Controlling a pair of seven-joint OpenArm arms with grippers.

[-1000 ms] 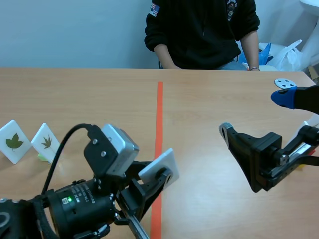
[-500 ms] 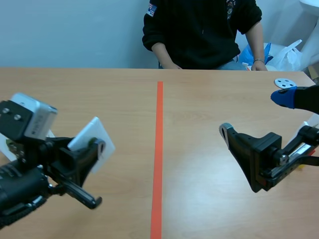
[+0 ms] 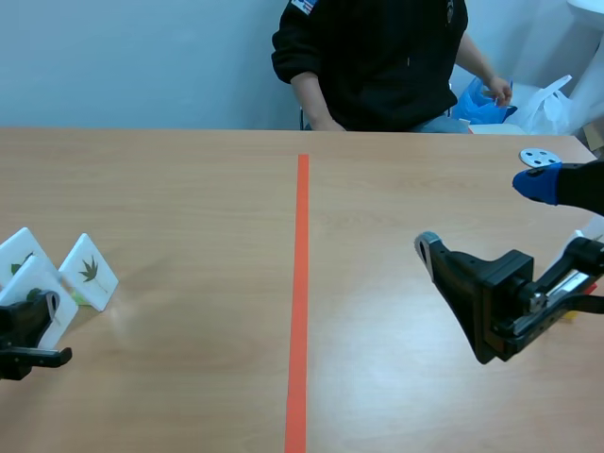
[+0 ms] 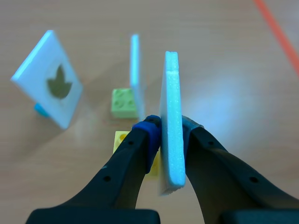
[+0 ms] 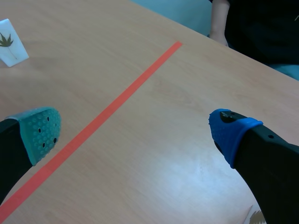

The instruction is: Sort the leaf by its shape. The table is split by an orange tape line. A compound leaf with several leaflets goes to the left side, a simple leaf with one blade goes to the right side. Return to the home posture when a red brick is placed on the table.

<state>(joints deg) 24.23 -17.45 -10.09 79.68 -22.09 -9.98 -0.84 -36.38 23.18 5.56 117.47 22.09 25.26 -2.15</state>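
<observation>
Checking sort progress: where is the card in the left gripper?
In the scene view, the card clamped in the left gripper is far left of the orange tape line, beside two standing leaf cards.

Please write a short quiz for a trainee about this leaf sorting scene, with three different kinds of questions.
1. True or false: the left gripper is shut on a white card.
2. The right gripper is: A) open, B) shut on a card, C) shut on a brick.
3. Fill in: the card with the pointed leaf stands ___ of the orange tape line.
Key: 1 true; 2 A; 3 left.
</observation>
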